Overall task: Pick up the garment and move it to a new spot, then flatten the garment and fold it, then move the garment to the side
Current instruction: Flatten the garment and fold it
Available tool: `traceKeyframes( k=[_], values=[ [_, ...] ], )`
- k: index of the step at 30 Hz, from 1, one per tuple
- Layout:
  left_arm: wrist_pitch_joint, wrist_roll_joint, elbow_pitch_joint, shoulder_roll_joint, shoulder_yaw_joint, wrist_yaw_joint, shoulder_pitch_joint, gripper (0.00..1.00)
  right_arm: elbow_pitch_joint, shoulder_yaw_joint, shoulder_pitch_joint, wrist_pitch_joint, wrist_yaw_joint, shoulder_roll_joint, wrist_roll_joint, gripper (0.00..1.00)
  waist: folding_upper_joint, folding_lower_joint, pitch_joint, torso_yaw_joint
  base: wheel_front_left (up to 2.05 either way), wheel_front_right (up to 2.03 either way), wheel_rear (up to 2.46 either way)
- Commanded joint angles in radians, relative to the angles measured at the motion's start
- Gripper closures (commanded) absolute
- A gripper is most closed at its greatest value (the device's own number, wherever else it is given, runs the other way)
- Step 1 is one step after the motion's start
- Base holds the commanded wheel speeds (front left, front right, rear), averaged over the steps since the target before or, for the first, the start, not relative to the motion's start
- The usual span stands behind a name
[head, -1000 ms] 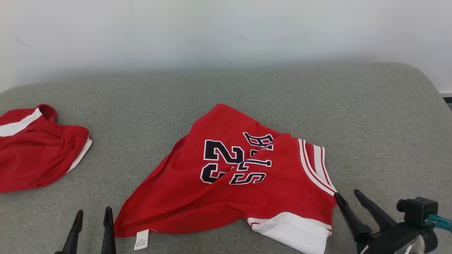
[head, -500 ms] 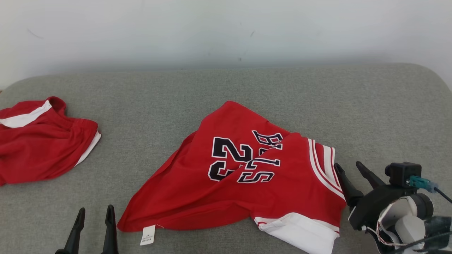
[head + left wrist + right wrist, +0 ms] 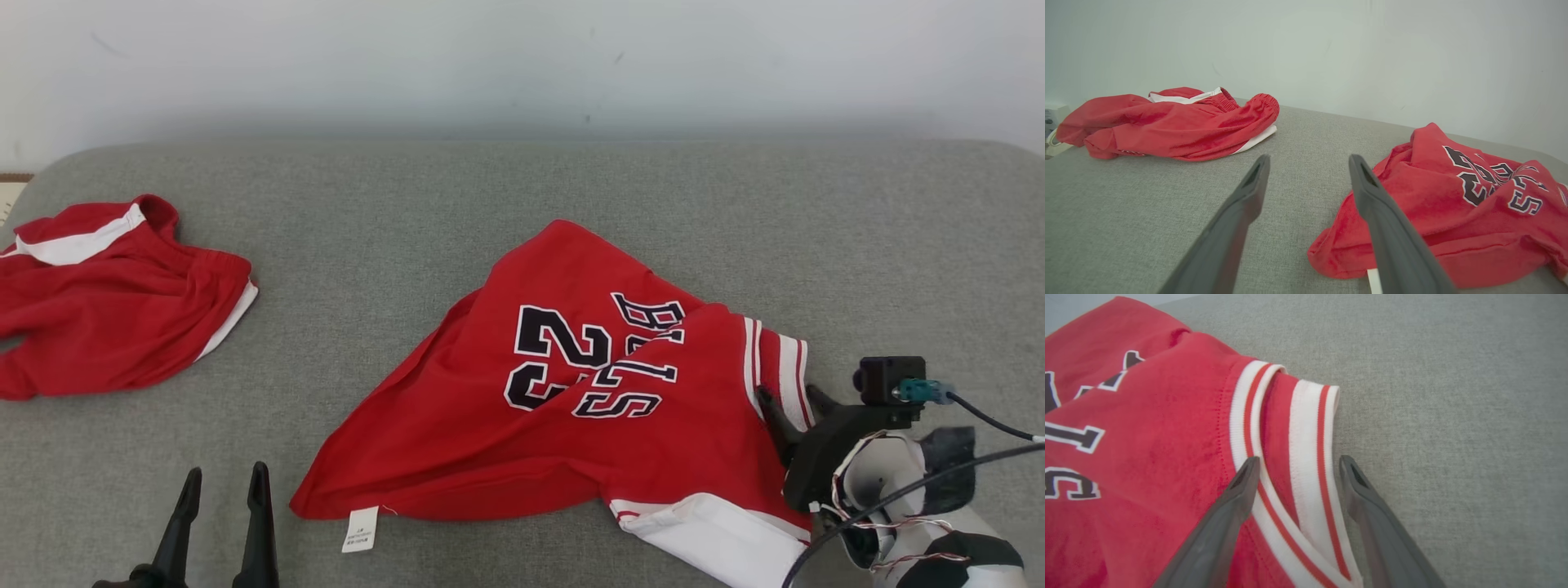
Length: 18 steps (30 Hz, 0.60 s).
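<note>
Grey surface (image 3: 490,188): 1 jersey (image 3: 571,408), 1 shorts (image 3: 122,302) well to its left. Both grippers spread, empty: right gripper (image 3: 1299,460) straddles jersey's striped trim (image 3: 1306,428), left gripper (image 3: 227,471) near its hem.

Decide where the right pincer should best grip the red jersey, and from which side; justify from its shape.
Probably best: grip the striped trim at the right edge of the jersey, coming in low from the robot's right. There the band lies as a doubled, firm fold beside bare grey cushion, and the open right pincer straddles it.
</note>
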Motion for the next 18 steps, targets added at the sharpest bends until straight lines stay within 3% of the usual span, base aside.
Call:
traceKeyframes(
  k=[1,2,3,4,5,6,18],
  values=[
    [-0.005,0.006,0.004,-0.001,0.005,-0.002,-0.003,0.00,0.009,0.010,-0.010,0.005,0.000,0.008,0.010,0.00,-0.0001,-0.0001,0.003,0.004,0.00,0.00,0.00],
    [-0.005,0.006,0.005,-0.001,0.005,-0.004,-0.005,0.00,0.020,0.022,-0.014,0.011,0.000,0.009,0.016,0.00,-0.0001,-0.0001,0.004,0.006,0.00,0.00,0.00],
    [-0.005,0.007,0.006,-0.002,0.006,-0.004,-0.006,0.00,0.030,0.031,-0.020,0.011,0.000,0.010,0.025,0.07,-0.0001,-0.0001,0.004,0.008,0.00,0.00,0.00],
    [-0.005,0.007,0.006,-0.003,0.006,-0.005,-0.007,0.00,0.038,0.040,-0.026,0.009,0.000,0.010,0.032,0.62,-0.0001,-0.0001,0.005,0.009,0.00,0.00,0.00],
    [-0.005,0.008,0.007,-0.003,0.007,-0.006,-0.007,0.00,0.042,0.050,-0.030,0.005,0.000,0.011,0.036,0.92,-0.0001,-0.0001,0.005,0.010,0.00,0.00,0.00],
    [-0.005,0.008,0.008,-0.003,0.008,-0.006,-0.007,0.00,0.046,0.061,-0.036,0.002,0.000,0.011,0.042,1.00,-0.0001,-0.0001,0.005,0.011,0.00,0.00,0.00],
    [-0.005,0.014,0.015,-0.008,0.007,-0.012,-0.013,0.00,0.070,0.127,-0.260,-0.134,0.000,-0.050,0.033,1.00,-0.0001,-0.0001,0.003,0.013,0.00,0.00,0.00]
  ],
)
